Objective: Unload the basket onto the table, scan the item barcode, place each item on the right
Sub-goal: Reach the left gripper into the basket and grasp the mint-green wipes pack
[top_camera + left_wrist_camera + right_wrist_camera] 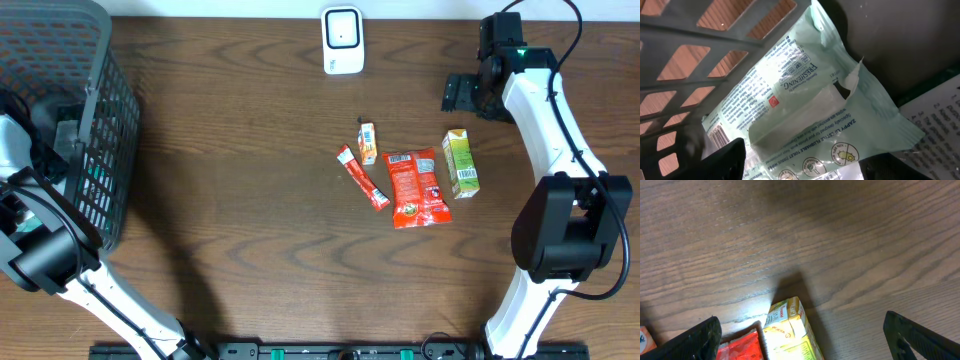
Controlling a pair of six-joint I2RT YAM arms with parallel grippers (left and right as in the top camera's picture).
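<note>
Pale green wipes packet (805, 95) is lying crumpled against the grey basket (690, 35) lattice, printed face toward the lens, "FRESHENING" reading upside down. Barcode (715, 132) is showing at its lower-left end. Brown desk (677, 62) is showing through the lattice gaps. Left hand (802, 156) is holding its dark fingers (725, 160) partly apart, the packet between them. A white printed sheet (935, 120) is peeking in at right.

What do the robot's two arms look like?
Both arms are smooth white tubes joined by chunky black joints. The right arm carries a small green light and looping black cable near its black tool. The left arm matches; its tool's fingers are black too.
</note>
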